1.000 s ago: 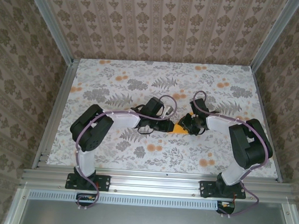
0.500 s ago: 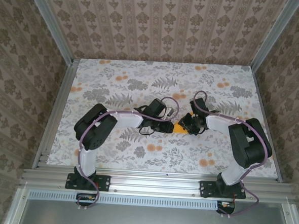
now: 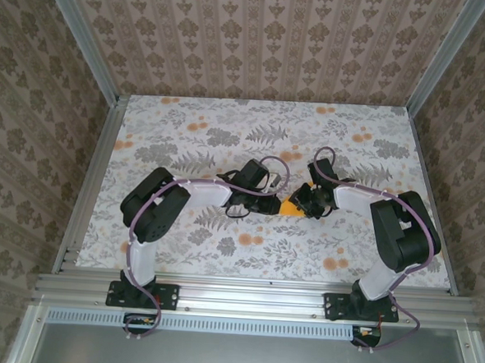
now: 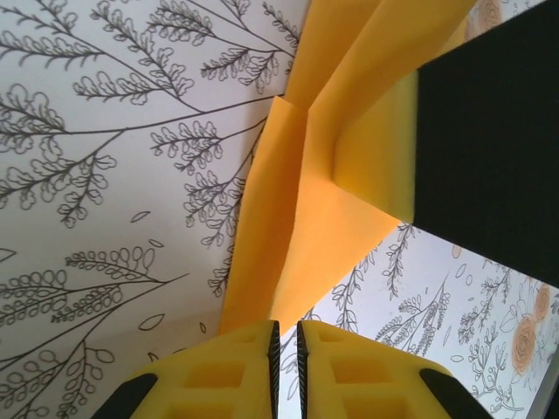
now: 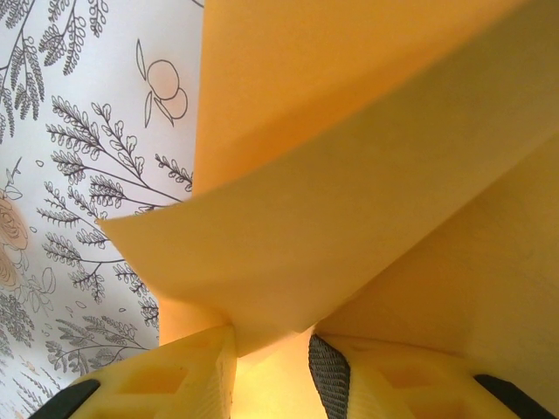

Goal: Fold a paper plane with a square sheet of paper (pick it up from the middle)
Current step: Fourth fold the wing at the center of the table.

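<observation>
Partly folded sheet of paper (image 3: 291, 207) lying near the middle of the flowered table (image 3: 228, 139), between the two grippers, which meet over it from either side. The left gripper (image 4: 284, 340) has its jaws drawn to a thin slit, and a creased edge of the paper runs beneath one finger; it appears to be low over that edge without pinching it. The right gripper (image 5: 272, 349) has its jaws narrowly apart around a raised flap and seems to be down at the surface. Several creases already show, yet no dart shape, so the work is judged to be mid-fold. The next move likely calls for carrying the raised flap across to the crease and pressing it flat while the opposite edge is anchored.
</observation>
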You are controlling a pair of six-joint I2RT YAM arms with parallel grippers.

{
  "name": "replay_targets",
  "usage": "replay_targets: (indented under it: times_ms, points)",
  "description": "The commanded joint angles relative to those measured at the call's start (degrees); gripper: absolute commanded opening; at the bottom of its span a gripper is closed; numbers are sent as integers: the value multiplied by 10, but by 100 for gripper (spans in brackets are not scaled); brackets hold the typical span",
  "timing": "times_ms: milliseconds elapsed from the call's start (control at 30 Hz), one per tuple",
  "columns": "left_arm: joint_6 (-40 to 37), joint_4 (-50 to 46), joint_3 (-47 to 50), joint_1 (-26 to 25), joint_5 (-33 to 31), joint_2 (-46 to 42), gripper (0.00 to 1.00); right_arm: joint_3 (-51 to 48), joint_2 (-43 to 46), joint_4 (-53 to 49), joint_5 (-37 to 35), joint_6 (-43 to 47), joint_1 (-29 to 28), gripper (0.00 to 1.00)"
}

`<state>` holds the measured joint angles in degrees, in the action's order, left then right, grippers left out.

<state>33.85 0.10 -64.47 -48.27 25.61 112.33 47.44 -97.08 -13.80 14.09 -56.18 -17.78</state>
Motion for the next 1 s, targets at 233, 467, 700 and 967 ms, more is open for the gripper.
replay_targets:
  times_ms: [233, 467, 700, 967]
  points:
    - [6, -11, -19, 6, -25, 26, 11, -49, -88, -98, -97, -1, 2, 37]
    - [13, -4, -16, 9, -10, 18, 11, -47, -90, -100, -99, -1, 2, 36]
    - [46, 43, -9, 17, 15, -14, 13, -45, -92, -104, -100, -1, 0, 35]
    - [51, 45, -14, 15, 24, 16, 13, -44, -92, -105, -100, 3, -1, 35]
